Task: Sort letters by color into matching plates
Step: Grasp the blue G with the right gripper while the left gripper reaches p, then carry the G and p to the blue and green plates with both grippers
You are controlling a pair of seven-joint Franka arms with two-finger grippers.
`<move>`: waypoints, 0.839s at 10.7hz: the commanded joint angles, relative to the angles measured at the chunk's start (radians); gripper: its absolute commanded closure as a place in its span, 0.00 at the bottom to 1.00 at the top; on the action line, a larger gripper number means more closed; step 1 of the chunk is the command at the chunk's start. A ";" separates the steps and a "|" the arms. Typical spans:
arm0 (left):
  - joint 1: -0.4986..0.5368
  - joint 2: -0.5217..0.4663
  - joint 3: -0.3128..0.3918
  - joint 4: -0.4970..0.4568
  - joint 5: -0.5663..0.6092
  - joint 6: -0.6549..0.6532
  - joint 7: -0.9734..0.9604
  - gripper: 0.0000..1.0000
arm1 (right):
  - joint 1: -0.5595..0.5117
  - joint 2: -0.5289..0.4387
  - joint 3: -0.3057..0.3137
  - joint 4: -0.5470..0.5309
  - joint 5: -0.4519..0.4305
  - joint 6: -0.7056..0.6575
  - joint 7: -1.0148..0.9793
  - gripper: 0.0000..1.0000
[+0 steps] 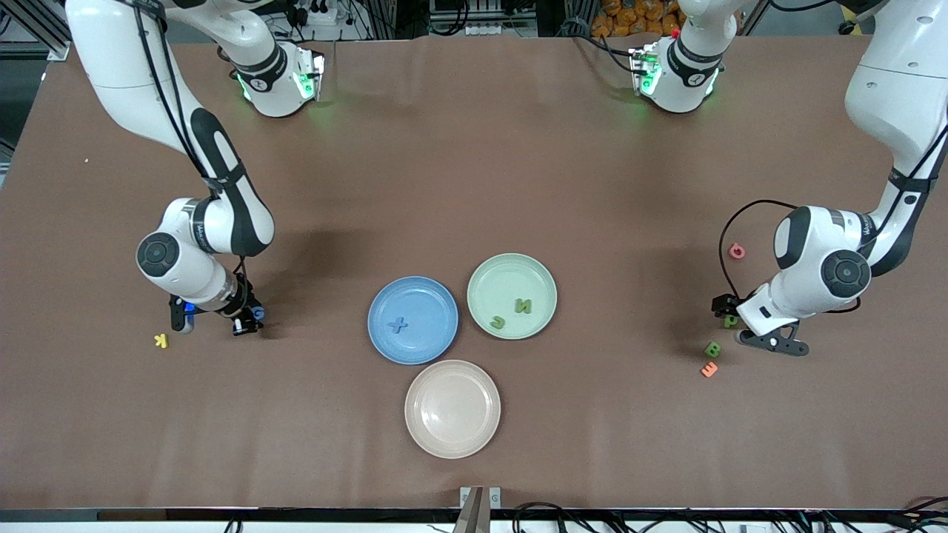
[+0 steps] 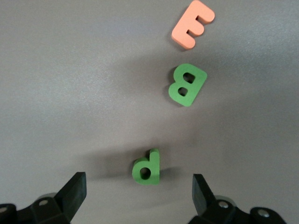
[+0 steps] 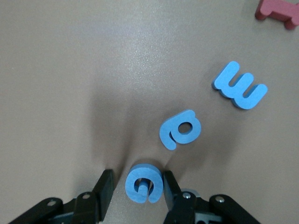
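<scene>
While the right gripper (image 3: 135, 189) closes its jaws around a blue G (image 3: 144, 183) on the bench (image 1: 474, 185), the left gripper (image 2: 139, 189) hovers, jaws apart, over a green P (image 2: 147, 167). Next: lift G to the blue plate (image 1: 412, 320).

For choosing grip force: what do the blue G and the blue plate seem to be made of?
Blue G: probably foam or soft plastic; thick, flat-faced, matte, with rounded edges. Blue plate: likely matte plastic or wheat-straw composite; even dull colour, no glaze shine. Neither is certain.
</scene>
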 commanded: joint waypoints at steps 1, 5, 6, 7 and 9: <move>0.012 0.015 -0.008 -0.003 0.028 0.034 0.009 0.00 | -0.003 -0.015 0.007 -0.033 0.008 0.010 -0.026 0.57; 0.027 0.031 -0.009 0.001 0.027 0.045 0.009 0.00 | -0.001 -0.012 0.021 -0.029 0.002 -0.017 -0.191 0.82; 0.027 0.035 -0.009 0.001 0.027 0.051 0.009 0.00 | -0.003 -0.018 0.021 -0.019 0.003 -0.028 -0.297 0.84; 0.027 0.036 -0.008 0.001 0.027 0.054 0.009 0.00 | -0.001 -0.025 0.022 -0.007 0.003 -0.029 -0.366 0.88; 0.029 0.035 -0.009 0.001 0.012 0.054 -0.003 0.11 | -0.001 -0.054 0.056 0.027 0.002 -0.037 -0.510 0.97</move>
